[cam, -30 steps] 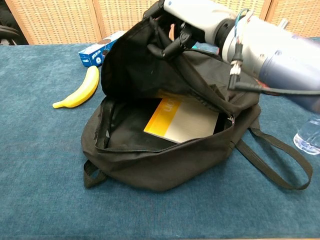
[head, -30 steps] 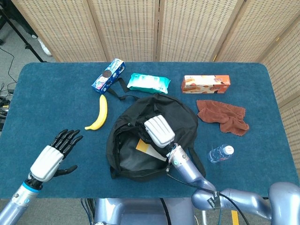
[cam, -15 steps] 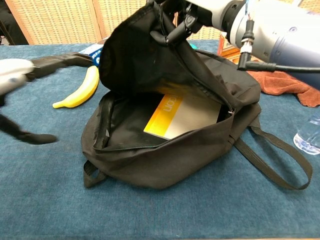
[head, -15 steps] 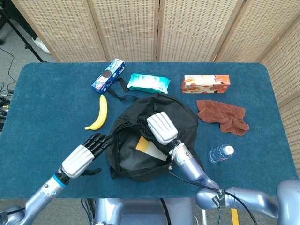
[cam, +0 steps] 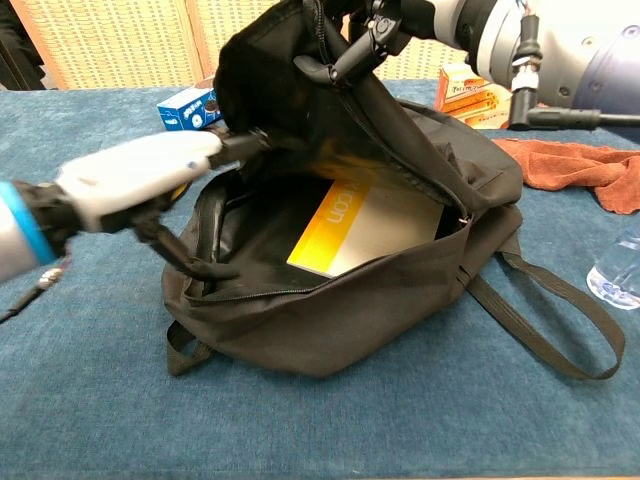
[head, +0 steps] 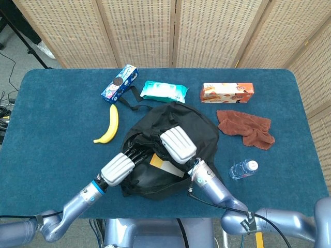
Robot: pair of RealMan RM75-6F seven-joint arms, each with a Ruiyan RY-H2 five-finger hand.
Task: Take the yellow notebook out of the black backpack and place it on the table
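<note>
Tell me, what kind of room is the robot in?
Probably a robot test room, not a home. A table covered in blue cloth stands before woven folding screens, with practice things laid out: a black backpack, a banana and a cookie box.

Banana point(head: 108, 124), cookie box point(head: 119, 82), teal wipes pack point(head: 163, 91), orange snack box point(head: 227, 92), brown cloth point(head: 246, 128), water bottle point(head: 242, 169)

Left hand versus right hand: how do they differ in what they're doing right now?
The right hand grips the black backpack flap and holds it lifted; the left hand holds nothing. The right hand sits above the opening; the left hand's fingers reach into it, short of the yellow notebook. Both are at the backpack.
</note>
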